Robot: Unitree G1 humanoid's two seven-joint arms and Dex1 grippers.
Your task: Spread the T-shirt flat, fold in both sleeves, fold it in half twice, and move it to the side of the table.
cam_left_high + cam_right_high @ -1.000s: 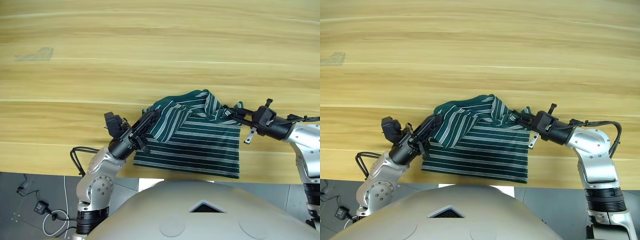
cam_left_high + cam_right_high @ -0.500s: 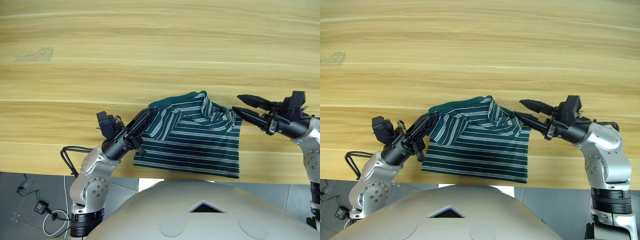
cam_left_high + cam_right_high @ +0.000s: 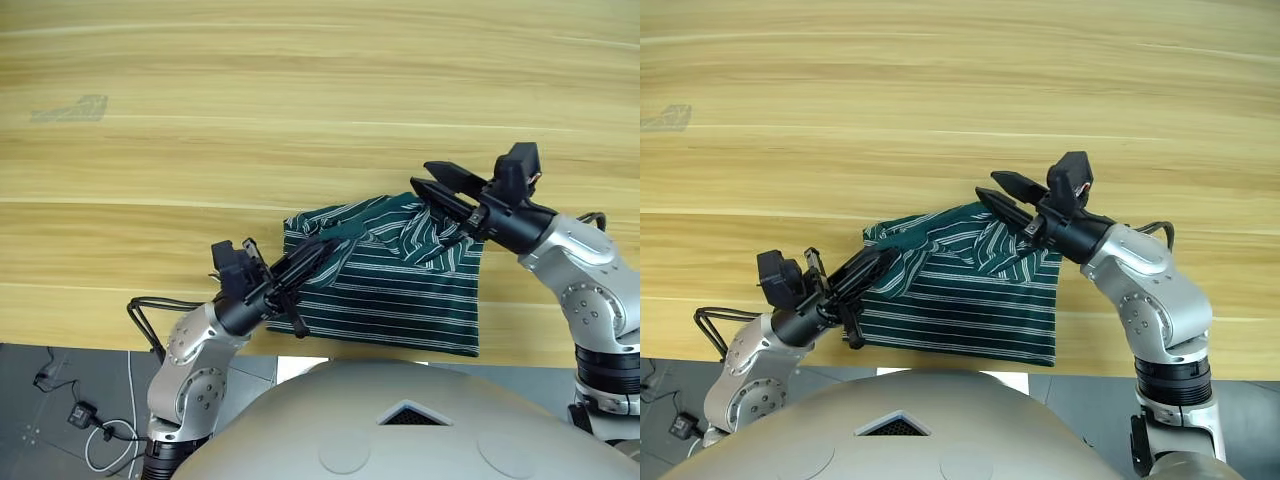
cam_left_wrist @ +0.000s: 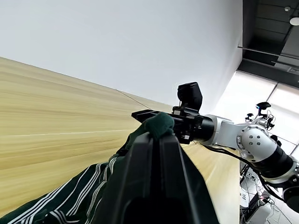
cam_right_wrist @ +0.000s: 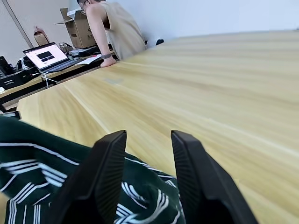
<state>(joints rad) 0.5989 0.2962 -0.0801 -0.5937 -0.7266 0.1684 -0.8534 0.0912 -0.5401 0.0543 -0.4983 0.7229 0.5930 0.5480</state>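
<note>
t-shirt (image 3: 400, 295) bunched up at its far edge, sleeves lost somewhere in the folds, can't tell where they lie. left gripper (image 3: 324, 249) tips buried in cloth at the shirt's left corner. from the left wrist its own fingers (image 4: 138, 186) block most of the shirt; right wrist view cuts it off.

head pair overhead (same table (image 3: 300, 100)), wrist cameras low, close

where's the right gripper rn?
In the eye views the right gripper is on the right side, open, over the far right corner of the rumpled T-shirt, which lies by the near edge of the table.
</note>
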